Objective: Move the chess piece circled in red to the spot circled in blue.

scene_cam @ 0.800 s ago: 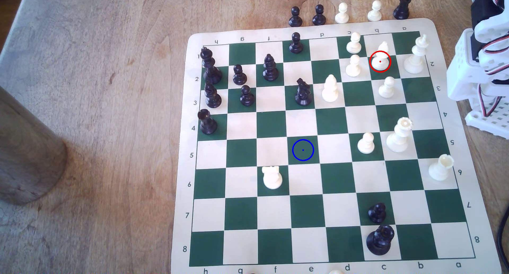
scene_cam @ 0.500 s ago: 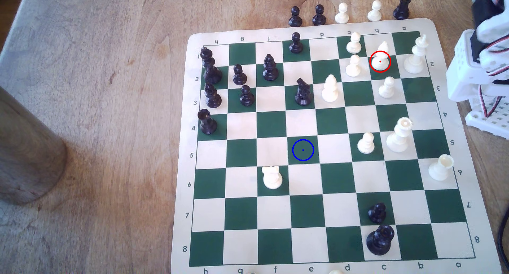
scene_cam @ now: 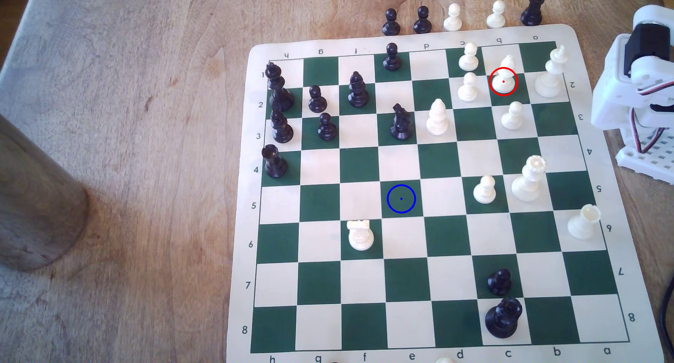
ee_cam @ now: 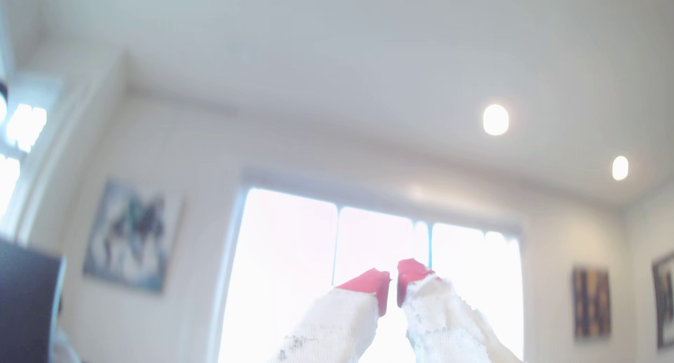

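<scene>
On the chessboard (scene_cam: 430, 217), near its far corner at the exterior view's right, the white bishop (scene_cam: 504, 76) stands upright on a dark square, red ring over its base; its top blends into the pale square behind, so the outline is hard to read. White pawns (scene_cam: 468, 87) stand just beside it and the white king (scene_cam: 550, 73) is near on the other side. Blue-ringed square (scene_cam: 401, 199) sits mid-board, bare, well apart from the bishop. Robot arm (scene_cam: 636, 82) is cut off by the exterior view's right edge, off the board. Wrist view is blurred and blown out by a bright window (ee_cam: 375, 268); gripper (ee_cam: 393, 275) points up at the ceiling, red-tipped fingers (ee_cam: 368, 281) nearly together with a thin gap, holding nothing. Another white piece (scene_cam: 444, 360) is cropped at the near edge, type unclear. Table (scene_cam: 146, 166) is bare wood.
</scene>
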